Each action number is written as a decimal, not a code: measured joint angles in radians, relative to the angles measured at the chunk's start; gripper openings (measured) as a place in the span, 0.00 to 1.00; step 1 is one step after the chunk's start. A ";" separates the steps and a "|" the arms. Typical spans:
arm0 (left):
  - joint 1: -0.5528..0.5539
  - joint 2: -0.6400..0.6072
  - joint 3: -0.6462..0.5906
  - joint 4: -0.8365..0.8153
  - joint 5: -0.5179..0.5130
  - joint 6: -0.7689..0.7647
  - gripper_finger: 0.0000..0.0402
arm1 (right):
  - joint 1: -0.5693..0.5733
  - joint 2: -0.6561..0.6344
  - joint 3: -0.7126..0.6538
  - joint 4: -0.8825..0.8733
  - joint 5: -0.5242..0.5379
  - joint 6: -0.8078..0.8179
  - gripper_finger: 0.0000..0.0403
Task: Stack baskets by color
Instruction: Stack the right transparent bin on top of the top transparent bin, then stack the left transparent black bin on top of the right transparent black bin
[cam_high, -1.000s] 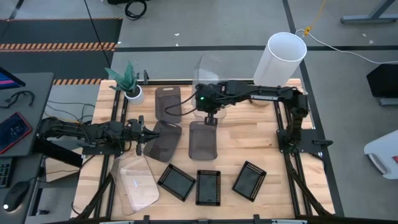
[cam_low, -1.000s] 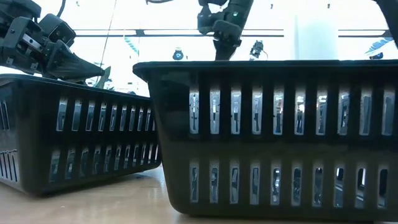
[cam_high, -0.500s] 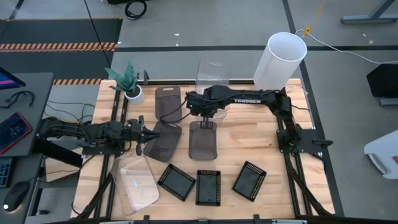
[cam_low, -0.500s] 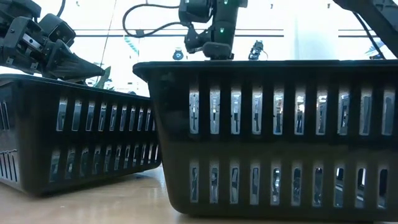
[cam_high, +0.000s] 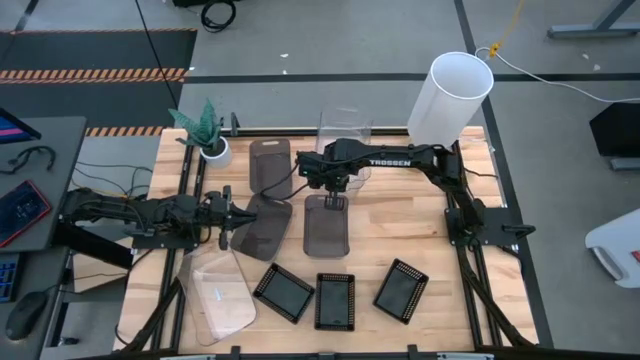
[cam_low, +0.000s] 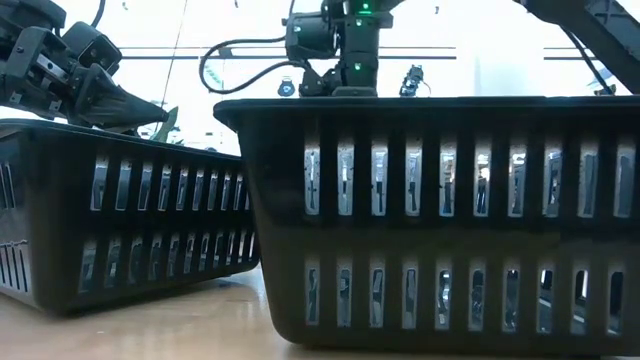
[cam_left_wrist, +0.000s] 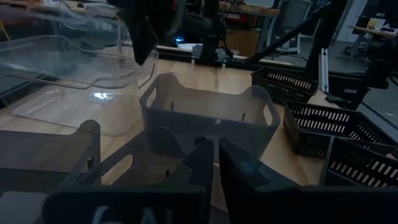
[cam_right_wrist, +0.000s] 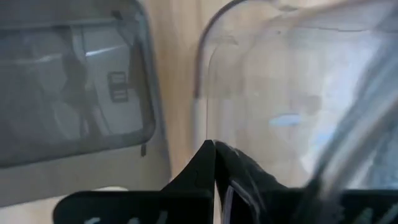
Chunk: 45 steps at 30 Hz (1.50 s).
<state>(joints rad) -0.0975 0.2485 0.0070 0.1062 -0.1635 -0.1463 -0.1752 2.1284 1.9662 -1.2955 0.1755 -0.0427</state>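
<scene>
The wooden table (cam_high: 400, 215) sat on a grey shop floor, with the tall white cylinder lamp (cam_high: 449, 95) at its far right corner and a little potted plant (cam_high: 207, 130) far left. Biggest change in the last second: the right gripper (cam_high: 336, 190) swung left and down from up by the far edge, and the clear basket (cam_high: 343, 135) it carried went from tipped on end to hanging lower over the far middle, jaws clenched on its rim. So that one looked like it was on its way to a clear stack, maybe with the other clear basket (cam_high: 220, 293) near left. The left gripper (cam_high: 228, 218) hadn't budged, shut and empty over a smoky grey basket (cam_high: 262, 226); two more grey ones sat just beside it, one in the middle (cam_high: 326, 228) and one farther back (cam_high: 270, 165). Three black mesh trays (cam_high: 335, 300) lay untouched along the near edge.
</scene>
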 joint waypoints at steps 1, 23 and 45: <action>0.000 0.000 0.000 0.000 0.000 0.000 0.07 | 0.000 0.000 -0.001 0.002 -0.008 -0.005 0.03; 0.000 0.000 0.000 0.000 0.000 0.000 0.07 | 0.026 0.003 0.144 -0.054 -0.030 -0.020 0.30; 0.000 0.000 0.000 0.000 0.000 0.000 0.08 | 0.333 0.017 0.024 0.310 -0.174 0.077 0.35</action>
<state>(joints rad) -0.0975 0.2481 0.0067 0.1063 -0.1638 -0.1463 0.1576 2.1452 1.9899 -0.9857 0.0015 0.0347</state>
